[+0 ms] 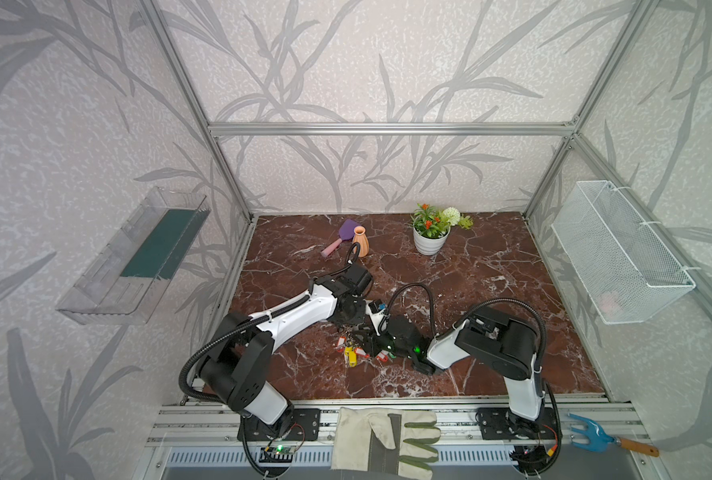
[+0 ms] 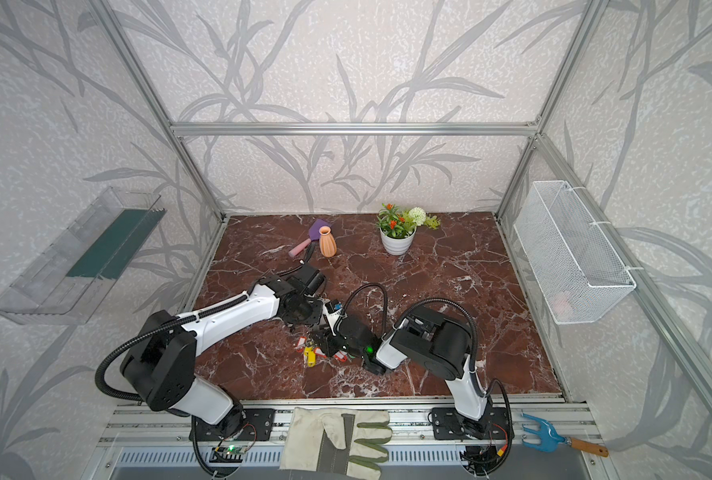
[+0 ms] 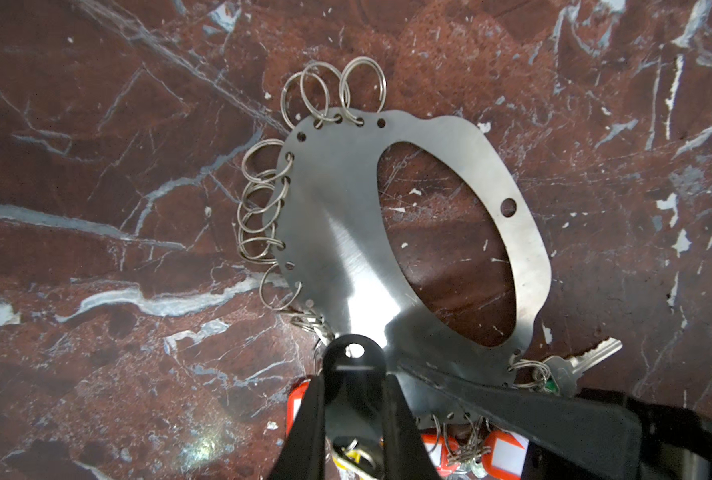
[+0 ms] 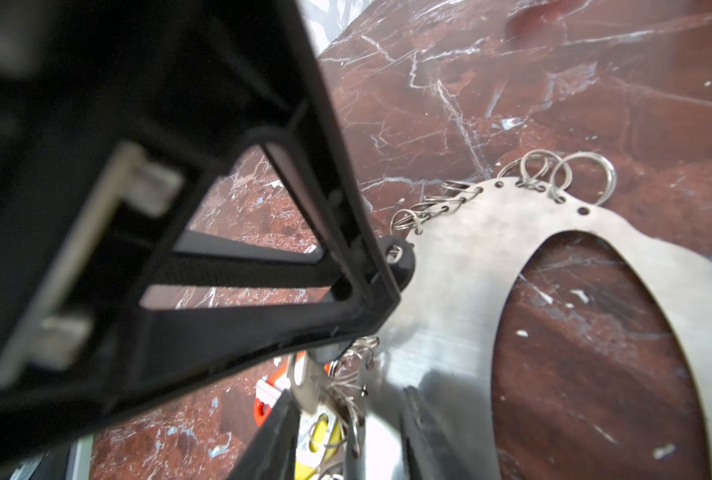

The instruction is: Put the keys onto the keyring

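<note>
The keyring [image 3: 337, 216] is a flat grey steel plate with a big oval hole and split rings along its edge. Its far end rests on the marble; it also shows in the right wrist view [image 4: 462, 291]. My left gripper [image 3: 354, 374] is shut on a black round-headed key [image 3: 354, 353] right at the plate's edge. My right gripper [image 4: 346, 436] has one finger [image 3: 512, 399] across the plate's face and the other beside the hanging keys, closed around that edge. Red and yellow keys [image 1: 348, 351] hang there, below both grippers [image 2: 309, 353].
A silver metal key [image 3: 583, 357] lies by the plate. At the back stand an orange vase [image 1: 360, 243], a purple hand shovel and a potted plant [image 1: 430, 241]. A glove [image 1: 383, 440] and a blue hand fork [image 1: 595, 434] lie on the front rail.
</note>
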`<state>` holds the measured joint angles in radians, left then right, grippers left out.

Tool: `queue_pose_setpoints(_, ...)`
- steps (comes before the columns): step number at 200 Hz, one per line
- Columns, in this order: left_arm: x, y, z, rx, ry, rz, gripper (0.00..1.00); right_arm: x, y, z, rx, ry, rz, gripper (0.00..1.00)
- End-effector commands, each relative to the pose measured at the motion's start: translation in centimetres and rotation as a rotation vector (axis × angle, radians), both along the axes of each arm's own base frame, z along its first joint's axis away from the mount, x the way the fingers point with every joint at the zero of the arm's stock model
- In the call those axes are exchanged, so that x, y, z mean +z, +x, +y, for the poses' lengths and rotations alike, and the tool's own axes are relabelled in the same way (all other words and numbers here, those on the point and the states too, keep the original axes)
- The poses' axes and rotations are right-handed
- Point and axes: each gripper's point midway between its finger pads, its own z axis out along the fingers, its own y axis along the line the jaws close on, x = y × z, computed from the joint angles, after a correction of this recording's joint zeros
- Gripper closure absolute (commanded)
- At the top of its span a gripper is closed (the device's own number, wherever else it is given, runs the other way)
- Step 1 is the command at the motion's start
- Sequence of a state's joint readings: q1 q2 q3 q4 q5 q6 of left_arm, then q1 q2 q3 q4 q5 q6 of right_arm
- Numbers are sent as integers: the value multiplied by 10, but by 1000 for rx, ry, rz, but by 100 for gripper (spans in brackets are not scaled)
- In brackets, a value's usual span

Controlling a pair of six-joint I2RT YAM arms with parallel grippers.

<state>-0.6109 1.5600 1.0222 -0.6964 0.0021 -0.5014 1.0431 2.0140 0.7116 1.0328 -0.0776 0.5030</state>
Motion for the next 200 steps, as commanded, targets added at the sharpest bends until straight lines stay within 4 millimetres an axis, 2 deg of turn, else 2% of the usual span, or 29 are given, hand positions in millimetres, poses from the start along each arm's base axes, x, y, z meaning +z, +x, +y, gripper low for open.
queue_pose_setpoints(1,9,8,-21,-30,-68,-20,100,26,-13,29,95,58,-92,61)
queue_pose_setpoints(45,7,6,-23,-34,-78,-10,100,28,-7,33,73,43,-105,71)
queue_pose_setpoints(56,7,6,-23,-33,-80,-8,100,31,-7,35,76,51,-104,77)
queue_pose_setpoints(65,6,5,-23,-32,-78,-5,100,32,-8,35,81,55,-104,82)
queue_pose_setpoints(114,-1,4,-26,-21,-96,12,100,40,-17,38,122,87,-89,92)
queue_pose_setpoints(154,-1,10,-32,-18,-110,7,100,49,-16,26,89,71,-109,91)
queue_pose_setpoints(177,7,15,-34,-11,-125,-26,100,62,-18,18,83,85,-125,83)
queue_pose_setpoints(200,19,20,-32,-1,-134,-79,100,78,-14,-1,56,87,-141,77)
